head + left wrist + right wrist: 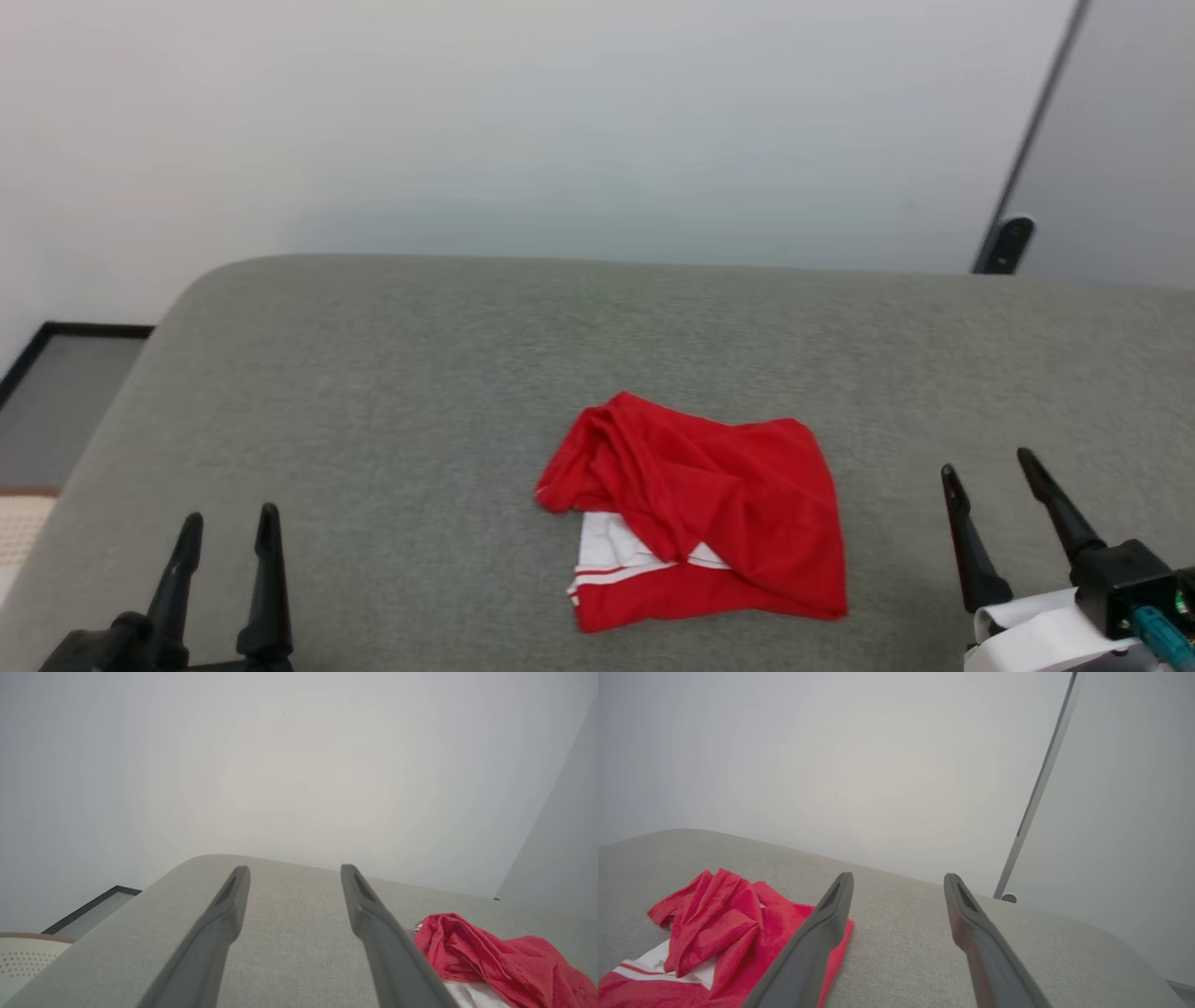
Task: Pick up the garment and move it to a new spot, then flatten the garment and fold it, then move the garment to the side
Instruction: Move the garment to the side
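Observation:
The garment lies crumpled in a red heap on the grey cushioned surface, a white sleeve with red stripes showing at its front. My left gripper stands open at the lower left, well clear of the cloth. My right gripper is open at the lower right, a short way to the right of the garment. The left wrist view has the garment at its lower right, beyond the open left gripper. In the right wrist view the garment lies left of the open right gripper.
A pale wall rises behind the cushioned surface, with a dark vertical strip and a door panel at the right. Floor and a dark baseboard show past the surface's left edge. A white perforated object sits at the left wrist view's lower left.

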Motion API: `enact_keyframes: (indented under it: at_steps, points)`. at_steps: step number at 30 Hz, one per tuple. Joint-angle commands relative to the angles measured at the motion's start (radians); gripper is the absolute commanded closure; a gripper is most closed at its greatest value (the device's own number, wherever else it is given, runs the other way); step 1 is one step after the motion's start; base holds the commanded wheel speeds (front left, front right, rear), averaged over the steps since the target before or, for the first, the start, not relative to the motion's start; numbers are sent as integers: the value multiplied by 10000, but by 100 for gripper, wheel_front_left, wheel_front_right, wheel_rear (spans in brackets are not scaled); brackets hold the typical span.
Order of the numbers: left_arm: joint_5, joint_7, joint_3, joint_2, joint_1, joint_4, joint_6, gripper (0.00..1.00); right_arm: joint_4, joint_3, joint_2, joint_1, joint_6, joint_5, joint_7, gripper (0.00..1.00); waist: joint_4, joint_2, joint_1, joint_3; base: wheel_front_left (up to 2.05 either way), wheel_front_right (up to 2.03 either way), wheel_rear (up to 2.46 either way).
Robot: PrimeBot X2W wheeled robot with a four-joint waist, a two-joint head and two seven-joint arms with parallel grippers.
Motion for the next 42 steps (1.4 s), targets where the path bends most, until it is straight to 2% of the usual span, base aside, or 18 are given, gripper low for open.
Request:
enact_keyframes:
  at_steps: [1, 5, 8, 19, 24, 27, 32, 42]
  points:
    - [74, 4, 29, 4, 56, 11, -20, 0, 61, 14, 17, -92, -13, -38, -47, 0, 482, 0, 0, -125, 0, 0, 0]
    - [74, 4, 1, 33, 42, -11, -20, 0, 628, 250, -126, -337, -13, 98, -39, 0, 822, 0, 0, -167, 0, 0, 0]
    - [63, 4, -124, 9, -42, -27, -20, 0, 1279, 517, -322, -843, -13, 350, 684, 0, 970, 0, 0, -150, 0, 0, 0]
    - [-110, 4, -955, -80, -421, 178, -20, 0, 3071, 2151, -1259, -3358, -11, 2370, 6275, 0, 1593, 0, 0, 130, 0, 0, 0]
    - [-212, 4, -1279, -153, -566, 341, -20, 0, 3578, 2389, -1321, -3891, -13, 3103, 8710, 0, 1932, 0, 0, 293, 0, 0, 0]
    - [-295, 4, -1428, -208, -652, 424, -20, 0, 3589, 2600, -1372, -3977, -14, 3397, 9751, 0, 2115, 0, 0, 497, 0, 0, 0]
    - [-410, 4, -1583, -296, -907, 521, -20, 0, 3746, 2452, -1522, -4104, -13, 3108, 10599, 0, 2442, 0, 0, 860, 0, 0, 0]
    - [-611, 4, -1811, -417, -1384, 605, -20, 0, 4926, 1632, -1039, -4509, -13, 2241, 10702, 0, 2847, 0, 0, 1555, 0, 0, 0]
